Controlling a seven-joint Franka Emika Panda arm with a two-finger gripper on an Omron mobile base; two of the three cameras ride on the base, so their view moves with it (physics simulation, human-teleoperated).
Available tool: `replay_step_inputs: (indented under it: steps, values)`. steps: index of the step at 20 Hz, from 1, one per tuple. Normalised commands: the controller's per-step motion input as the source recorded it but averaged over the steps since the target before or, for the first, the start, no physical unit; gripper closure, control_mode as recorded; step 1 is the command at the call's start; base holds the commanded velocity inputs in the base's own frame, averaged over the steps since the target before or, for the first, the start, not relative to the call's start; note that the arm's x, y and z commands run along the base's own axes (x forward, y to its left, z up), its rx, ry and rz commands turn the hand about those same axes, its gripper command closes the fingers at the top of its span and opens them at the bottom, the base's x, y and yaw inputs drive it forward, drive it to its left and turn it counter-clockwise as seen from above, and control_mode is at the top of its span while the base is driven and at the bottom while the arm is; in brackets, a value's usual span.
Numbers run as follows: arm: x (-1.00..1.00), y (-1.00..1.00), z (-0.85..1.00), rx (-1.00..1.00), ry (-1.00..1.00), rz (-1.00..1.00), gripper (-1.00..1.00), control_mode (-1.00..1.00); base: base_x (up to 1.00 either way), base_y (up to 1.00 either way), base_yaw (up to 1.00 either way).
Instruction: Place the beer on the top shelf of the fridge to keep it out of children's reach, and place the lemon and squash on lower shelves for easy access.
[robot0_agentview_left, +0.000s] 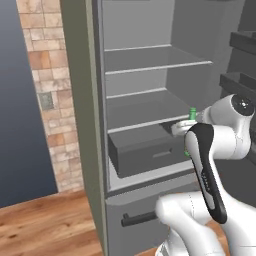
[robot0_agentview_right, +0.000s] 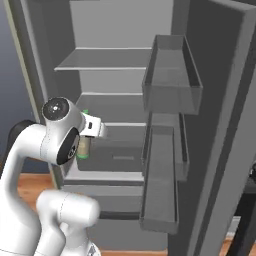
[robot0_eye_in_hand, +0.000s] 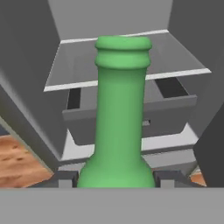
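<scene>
The gripper (robot0_eye_in_hand: 114, 180) clamps the green bottle (robot0_eye_in_hand: 119, 118) upright, its neck rising before a grey shelf (robot0_eye_in_hand: 70, 72) and drawer (robot0_eye_in_hand: 175, 116).

Smooth green glass beer (robot0_eye_in_hand: 120, 118), matt grey fridge (robot0_agentview_left: 150, 65), wooden floor (robot0_agentview_left: 45, 225)

White arm (robot0_agentview_left: 220, 142), rounded links, black joint covers.

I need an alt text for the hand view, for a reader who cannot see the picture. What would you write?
A green beer bottle stands upright close to the camera, its long neck rising between the gripper's two dark fingers, which are shut on it. Behind it the open fridge shows a grey shelf with a pale front edge and, below that, a dark grey drawer.
</scene>
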Motion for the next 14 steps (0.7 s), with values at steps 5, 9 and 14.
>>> replay_step_inputs:
  steps: [5,9,14]
  values:
    - [0.00,0.00,0.00,0.00,0.00,0.00,1.00,1.00,0.70,-0.12,0.01]
    - [0.00,0.00,0.00,0.00,0.00,0.00,1.00,1.00,0.53,-0.30,0.04]
    - [0.17,-0.32,0.18,0.01,-0.04,0.09,1.00,-1.00,0.00,0.00,0.00]
